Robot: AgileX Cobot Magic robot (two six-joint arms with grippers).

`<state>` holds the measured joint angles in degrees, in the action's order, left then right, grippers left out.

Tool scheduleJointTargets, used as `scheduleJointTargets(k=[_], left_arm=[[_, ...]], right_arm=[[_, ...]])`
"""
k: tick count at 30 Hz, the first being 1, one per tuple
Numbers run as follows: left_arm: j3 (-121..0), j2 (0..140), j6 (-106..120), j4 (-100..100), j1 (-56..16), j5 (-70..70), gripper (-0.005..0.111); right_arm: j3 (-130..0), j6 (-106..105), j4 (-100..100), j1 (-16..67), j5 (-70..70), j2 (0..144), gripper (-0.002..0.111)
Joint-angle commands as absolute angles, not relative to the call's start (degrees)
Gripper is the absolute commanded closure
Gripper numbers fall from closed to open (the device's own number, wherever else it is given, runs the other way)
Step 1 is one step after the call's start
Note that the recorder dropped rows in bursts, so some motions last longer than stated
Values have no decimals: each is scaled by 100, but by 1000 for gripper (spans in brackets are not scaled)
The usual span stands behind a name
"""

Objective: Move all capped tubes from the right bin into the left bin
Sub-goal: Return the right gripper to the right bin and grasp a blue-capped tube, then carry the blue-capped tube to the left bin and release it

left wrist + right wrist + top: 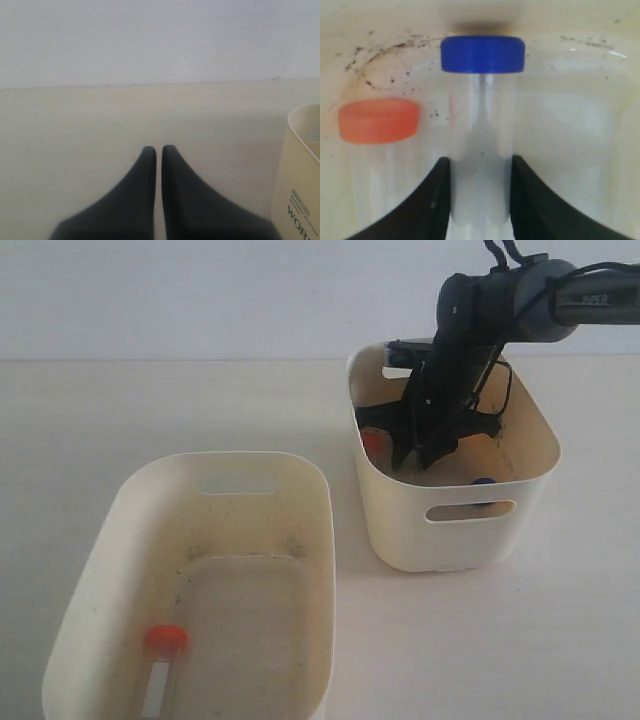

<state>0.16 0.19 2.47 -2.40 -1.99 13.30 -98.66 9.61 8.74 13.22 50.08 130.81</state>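
My right gripper [415, 455] reaches down inside the right bin [455, 540]. In the right wrist view, that gripper [481, 162] is shut on the clear body of a blue-capped tube [482, 53]. An orange-capped tube [378, 120] lies right beside it, its cap [372, 440] showing next to the arm. Another blue cap [483, 482] sits near the bin's front wall. One orange-capped tube [165, 640] lies on the floor of the left bin [110, 530]. My left gripper [158, 150] is shut and empty over bare table; it is out of the exterior view.
A cream bin wall with a printed label [300, 180] stands just beside the left gripper. The right arm [520, 305] comes in from the upper right over the right bin's rim. Dark specks mark both bin floors.
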Motion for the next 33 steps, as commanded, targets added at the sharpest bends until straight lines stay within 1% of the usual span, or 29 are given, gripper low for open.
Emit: scheduleJointTargets(k=[1,9,16,19,23,28,33], left_arm=[[0,0,199,-230,-194,1301,102],[0,0,199,-230,-194,1301,102],[0,0,199,-230,-194,1301,102],[0,0,199,-230,-194,1301,102],[0,0,199,-230,-194,1301,102],[0,0,199,-230,-194,1301,102],[0,0,199,-230,-194,1301,102]], right_arm=[[-9837,948,953,1385,5083,13065,108],[-9837,540,953,1385,5413,12164,108],[-9837,237,998,1385,6328,11021,108],[-9837,-84,1420,1385,6996,10669,108],[-9757,-669,2386,1458,6996,10361,108],[-9364,-721,2469,2190,6996,10009,108],[-8908,-896,2498,3155,6996,9874,108]])
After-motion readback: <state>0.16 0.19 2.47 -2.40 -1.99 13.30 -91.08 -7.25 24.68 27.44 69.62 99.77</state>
